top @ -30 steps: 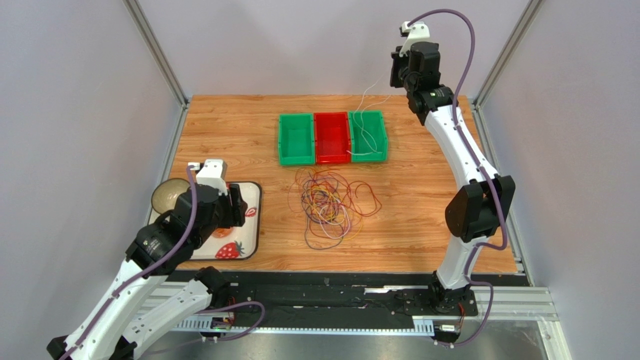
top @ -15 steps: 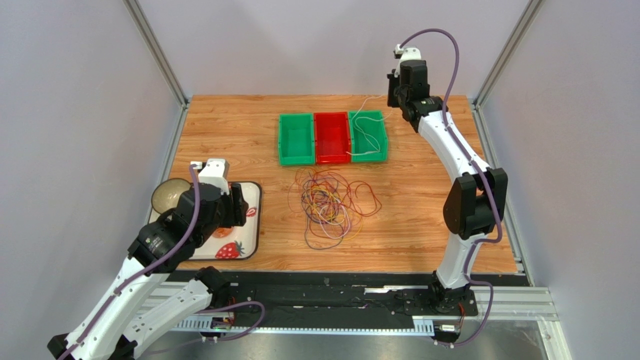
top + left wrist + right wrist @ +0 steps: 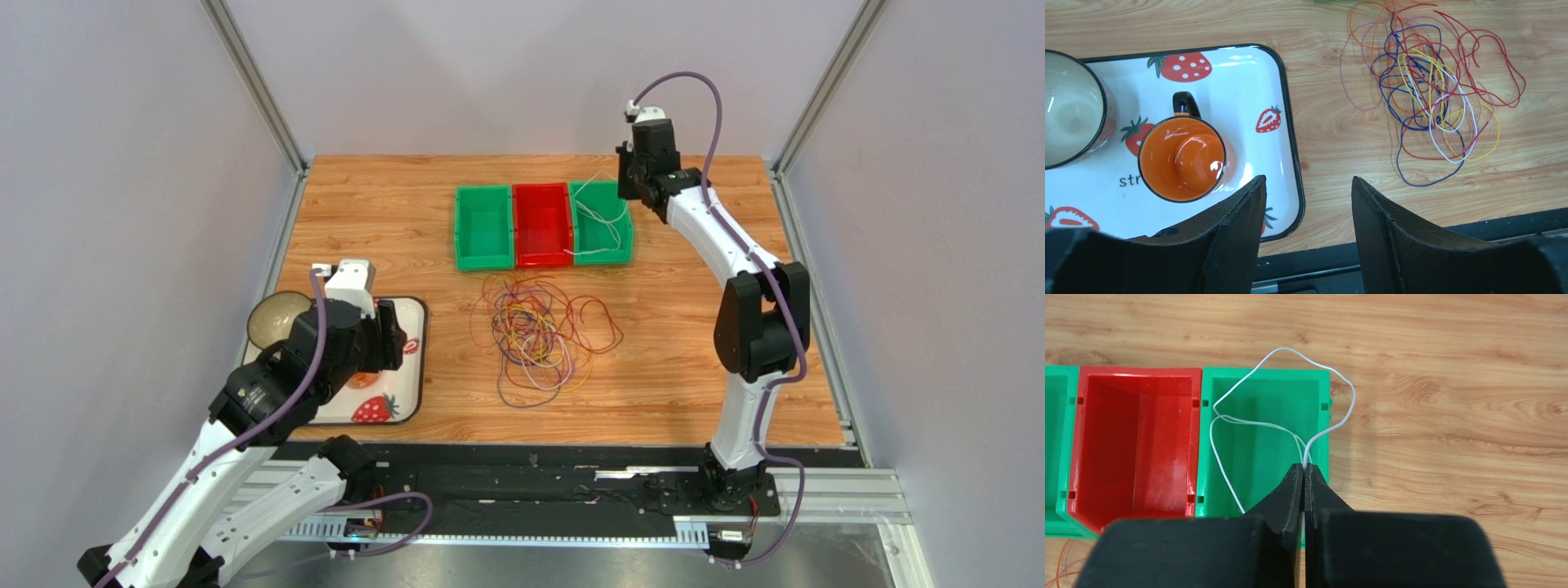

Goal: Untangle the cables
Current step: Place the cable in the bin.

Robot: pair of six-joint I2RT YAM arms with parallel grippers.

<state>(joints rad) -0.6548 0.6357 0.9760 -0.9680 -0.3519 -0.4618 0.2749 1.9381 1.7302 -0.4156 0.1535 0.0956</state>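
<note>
Wood-grain table (image 3: 368,208) fills my overhead feed, with grey walls around it. Against the feed of half a second ago, my right arm (image 3: 724,239) has come lower and swung left, so its wrist now sits at the far right corner of the right green bin (image 3: 601,259); a second ago it was higher still. My left arm (image 3: 264,392) has not moved and hangs over the strawberry tray (image 3: 1287,122) at the near left. At the far centre the left green bin (image 3: 483,262), the red bin (image 3: 541,260) and the right green bin stand touching in a row. Just in front of them the tangled cables (image 3: 536,333) lie on the bare wood, their heap the same shape as before and well apart from both grippers. On the tray an orange mug (image 3: 1183,159) stands beside a bowl (image 3: 1069,116). The right gripper (image 3: 1304,471) has its fingers pressed together on a single white cable (image 3: 1281,349), which loops back over the right green bin, partly inside it and partly arching past its far rim. The left gripper (image 3: 1308,184) is spread wide and grips nothing.
</note>
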